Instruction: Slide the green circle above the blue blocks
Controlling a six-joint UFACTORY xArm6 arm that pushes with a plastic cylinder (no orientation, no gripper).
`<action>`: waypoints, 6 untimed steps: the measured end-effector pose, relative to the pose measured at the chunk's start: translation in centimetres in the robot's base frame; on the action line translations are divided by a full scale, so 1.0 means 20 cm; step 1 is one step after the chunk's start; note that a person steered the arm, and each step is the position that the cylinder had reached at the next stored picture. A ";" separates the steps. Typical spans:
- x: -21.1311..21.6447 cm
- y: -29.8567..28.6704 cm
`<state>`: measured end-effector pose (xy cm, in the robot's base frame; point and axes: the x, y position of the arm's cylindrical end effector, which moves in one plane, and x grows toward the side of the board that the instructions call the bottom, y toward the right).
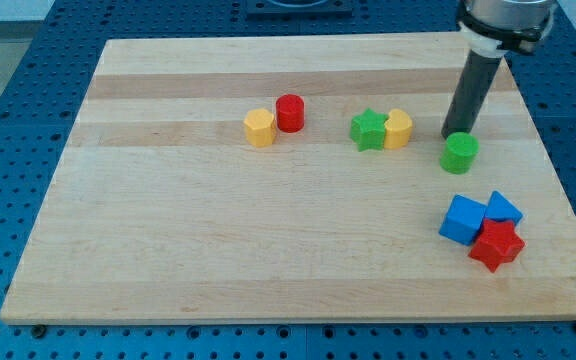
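The green circle (459, 153) lies at the view's right, above the blue blocks. A blue cube (462, 219) and a smaller blue block (503, 208) sit below it, touching a red star (496, 245). My tip (455, 134) is at the green circle's upper left edge, touching it or nearly so. The dark rod rises from there toward the view's top right.
A green star (368, 129) touches a yellow block (398, 129) left of the circle. A yellow hexagon (259, 128) touches a red cylinder (289, 113) near the middle top. The wooden board (168, 250) ends close to the right of the blue blocks.
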<state>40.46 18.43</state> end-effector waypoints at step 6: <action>-0.06 -0.14</action>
